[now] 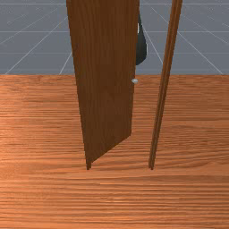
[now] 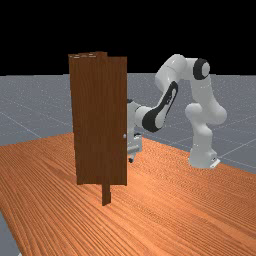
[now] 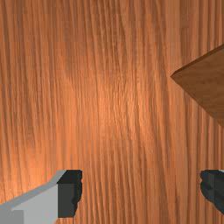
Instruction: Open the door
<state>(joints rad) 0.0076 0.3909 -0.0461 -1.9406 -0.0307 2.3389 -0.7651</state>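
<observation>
Front view: we see the brown wooden door (image 1: 105, 80) at the middle and a little toward eleven o'clock, standing at a slant to its frame and so partly open. Its hinged side is by the near post (image 1: 89, 167), whose foot rests on the bench (image 1: 116, 197) toward seven o'clock, and its free edge runs back toward one o'clock. Across the gap, at three o'clock from the door, stands the other post (image 1: 166, 76), leaning in the picture toward one o'clock. We find the small pale knob (image 1: 135, 81) at the free edge, with a dark part of the arm (image 1: 141, 51) just past that edge, near twelve o'clock from the knob.

In the far view we have the door upright left of the middle, the knob on its three o'clock edge. The end effector (image 2: 131, 159) is beyond that edge, near five o'clock from the knob and partly hidden behind the door. We cannot tell whether the two touch. The arm reaches in from its white base (image 2: 201, 159), between three and four o'clock from the door.

In the wrist view our end effector is released, its fingers (image 3: 68, 194) spread wide with the bench's grain between them. Past the tips, over toward one finger's side and apart from both, we see a dark wooden corner (image 3: 203, 83), apparently the door's.
</observation>
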